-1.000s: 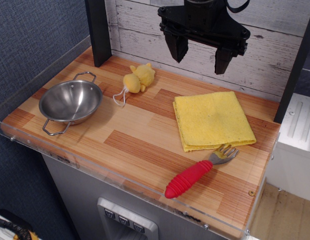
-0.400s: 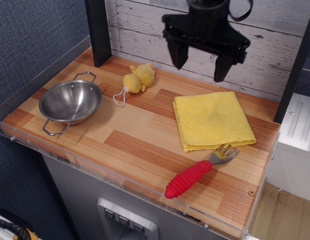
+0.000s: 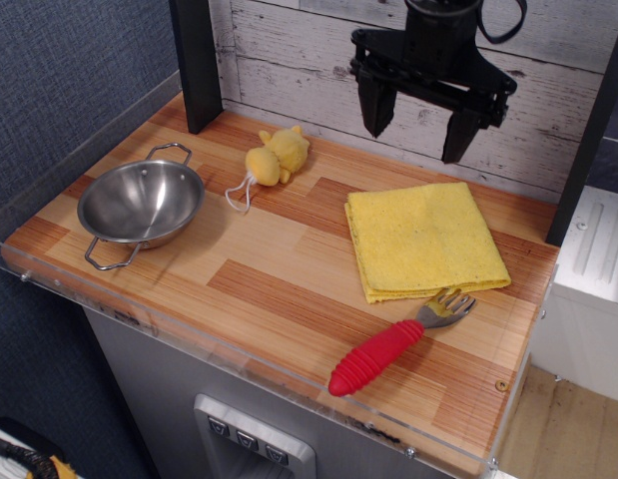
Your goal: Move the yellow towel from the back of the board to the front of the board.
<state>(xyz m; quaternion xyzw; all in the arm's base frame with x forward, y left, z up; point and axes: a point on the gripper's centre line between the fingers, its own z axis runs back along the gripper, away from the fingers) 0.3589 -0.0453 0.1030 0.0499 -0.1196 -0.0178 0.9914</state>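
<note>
The flat, folded yellow towel lies on the striped light and reddish-brown wooden board, in the right rear part of the surface, near the whitewashed plank wall. Its layered edges face the front and left. The black two-finger gripper hangs in the air above the rear edge of the towel, in front of the wall. Its jaws stand wide apart and hold nothing; both fingertips point downward and are clear of the cloth.

The fork with a red ribbed handle lies just in front of the towel, its grey tines touching or almost touching the towel's front edge. The small yellow plush toy with a white string sits to the left of the towel, apart from it. The round steel bowl with two wire handles stands further left of the towel, well apart.
</note>
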